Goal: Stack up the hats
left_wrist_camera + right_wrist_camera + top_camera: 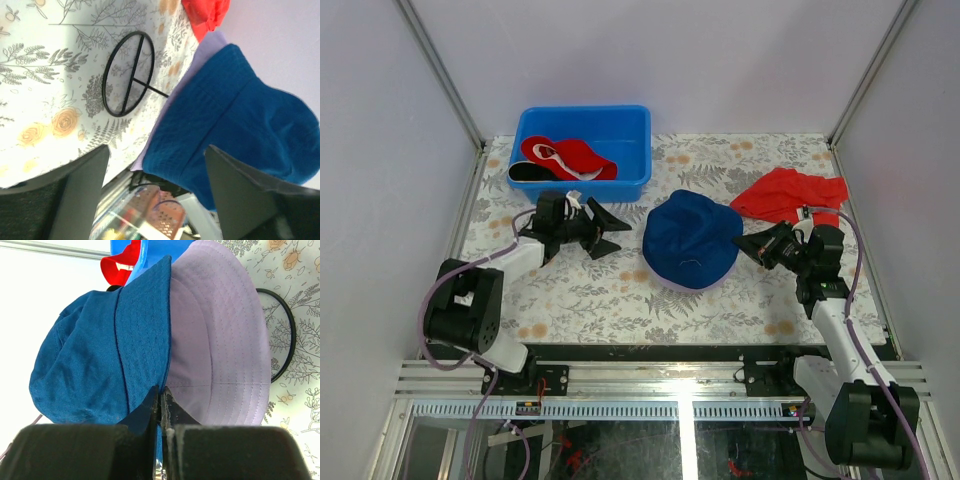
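A navy blue hat [690, 238] lies mid-table on top of a lavender hat [708, 286], whose rim peeks out at the near side. Both show in the right wrist view, navy [100, 355] and lavender [220, 340]. My right gripper [740, 243] is at the navy hat's right edge, and its jaws [160, 390] are shut with blue brim fabric between them. My left gripper [612, 230] is open and empty, just left of the navy hat [240, 115]. A red hat [570, 155] and a hat with a black inside [530, 172] lie in the blue bin [585, 118].
A flat red cloth [790, 192] lies at the back right of the floral table. A black wire stand [129, 75] rests on the table under the stacked hats, holding them up. It also shows in the right wrist view [285, 335]. Grey walls enclose the table.
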You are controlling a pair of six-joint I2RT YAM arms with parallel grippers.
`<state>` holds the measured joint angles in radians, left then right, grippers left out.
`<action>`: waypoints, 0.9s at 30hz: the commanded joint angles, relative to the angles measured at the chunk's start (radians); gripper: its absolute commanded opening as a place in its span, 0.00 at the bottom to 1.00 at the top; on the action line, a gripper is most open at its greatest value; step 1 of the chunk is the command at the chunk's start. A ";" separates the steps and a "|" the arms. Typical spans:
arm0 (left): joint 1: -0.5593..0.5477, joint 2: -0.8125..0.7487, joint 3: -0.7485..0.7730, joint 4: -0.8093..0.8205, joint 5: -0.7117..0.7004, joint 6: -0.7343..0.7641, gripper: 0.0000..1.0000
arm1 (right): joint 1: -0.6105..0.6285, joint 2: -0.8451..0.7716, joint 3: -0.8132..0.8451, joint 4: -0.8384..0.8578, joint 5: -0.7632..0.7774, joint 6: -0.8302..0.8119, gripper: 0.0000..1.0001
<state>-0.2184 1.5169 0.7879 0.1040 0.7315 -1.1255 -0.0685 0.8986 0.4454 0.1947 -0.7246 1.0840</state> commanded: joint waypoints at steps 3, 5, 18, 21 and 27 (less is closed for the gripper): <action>-0.002 0.104 -0.118 0.526 0.070 -0.229 0.69 | -0.004 0.022 0.010 0.042 -0.014 0.015 0.00; -0.015 0.148 -0.121 0.673 0.078 -0.296 0.68 | -0.004 0.030 0.009 0.057 -0.015 0.028 0.00; -0.116 0.314 -0.140 1.113 0.028 -0.550 0.68 | -0.004 0.052 0.044 0.036 -0.015 0.020 0.00; -0.125 0.323 -0.150 1.116 0.022 -0.547 0.67 | -0.004 0.058 0.047 0.041 -0.015 0.026 0.00; -0.126 0.310 -0.153 1.057 0.014 -0.500 0.68 | -0.004 0.071 0.064 0.039 -0.022 0.025 0.00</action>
<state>-0.3386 1.8374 0.6376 1.0901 0.7589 -1.6424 -0.0685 0.9646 0.4580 0.2146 -0.7265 1.1072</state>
